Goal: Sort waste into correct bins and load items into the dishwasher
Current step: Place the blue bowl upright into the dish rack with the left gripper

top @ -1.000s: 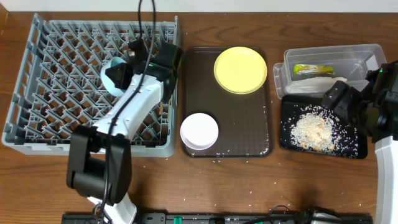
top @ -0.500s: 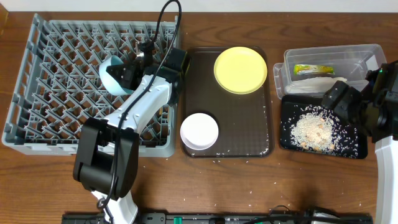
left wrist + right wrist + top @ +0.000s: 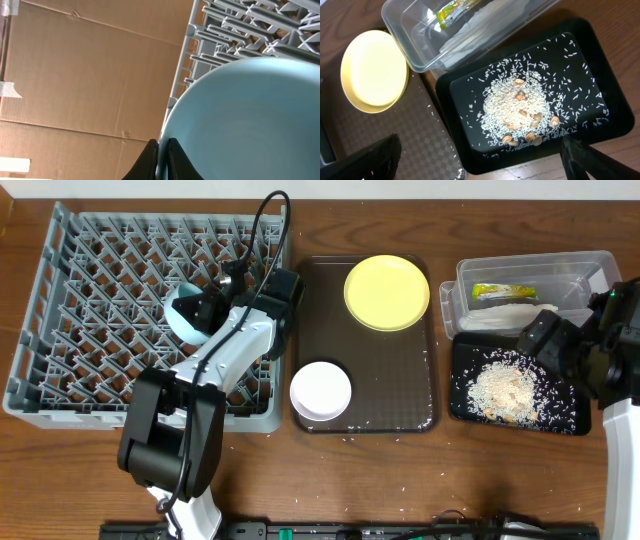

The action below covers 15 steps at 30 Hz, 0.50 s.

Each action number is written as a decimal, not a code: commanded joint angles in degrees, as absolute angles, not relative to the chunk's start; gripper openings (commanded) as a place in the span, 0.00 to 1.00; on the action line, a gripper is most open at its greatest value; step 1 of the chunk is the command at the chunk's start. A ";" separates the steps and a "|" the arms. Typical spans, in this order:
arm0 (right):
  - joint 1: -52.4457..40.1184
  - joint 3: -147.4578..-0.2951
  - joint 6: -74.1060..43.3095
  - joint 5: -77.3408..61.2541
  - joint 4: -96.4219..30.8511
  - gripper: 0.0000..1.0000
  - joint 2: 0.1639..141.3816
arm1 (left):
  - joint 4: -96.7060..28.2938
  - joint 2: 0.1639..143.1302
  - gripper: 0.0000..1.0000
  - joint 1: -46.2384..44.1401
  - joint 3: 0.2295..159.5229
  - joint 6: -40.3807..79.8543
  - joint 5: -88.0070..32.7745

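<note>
My left gripper (image 3: 197, 307) is shut on the rim of the light blue bowl (image 3: 183, 317) and holds it on edge over the grey dish rack (image 3: 80, 300); the bowl fills the left wrist view (image 3: 245, 120), pinched between my fingertips (image 3: 162, 150). My right gripper (image 3: 480, 160) hangs open and empty over the black tray (image 3: 570, 415) of rice crumbs (image 3: 515, 105). The clear tub (image 3: 575, 268) holds the green-and-orange wrapper (image 3: 503, 291) and the white napkin (image 3: 495, 318). The yellow plate (image 3: 387, 292) and white bowl (image 3: 321, 390) sit on the brown tray (image 3: 410, 380). Chopsticks and cup are out of view.
Stray rice grains lie on the brown tray and on the table near its front edge (image 3: 350, 438). The left arm (image 3: 215, 370) stretches across the rack's right side. A cardboard wall (image 3: 75, 75) stands beyond the rack in the left wrist view.
My left gripper has tilted and shifted the blue bowl slightly down and toward the rack's middle. The right arm has not moved.
</note>
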<state>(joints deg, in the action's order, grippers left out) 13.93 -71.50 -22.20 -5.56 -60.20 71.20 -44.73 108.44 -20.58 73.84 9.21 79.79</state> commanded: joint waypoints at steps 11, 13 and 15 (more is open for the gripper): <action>14.28 -71.77 -22.90 -5.39 -60.16 0.99 71.13 | -46.02 109.01 0.07 -22.74 72.90 8.40 82.83; 14.28 -71.77 -22.90 -5.39 -60.16 0.99 71.13 | -46.26 109.01 0.07 -22.72 72.58 8.40 81.91; 14.28 -71.77 -22.90 -5.39 -60.16 0.99 71.13 | -46.68 109.03 0.07 -22.74 71.92 8.43 81.65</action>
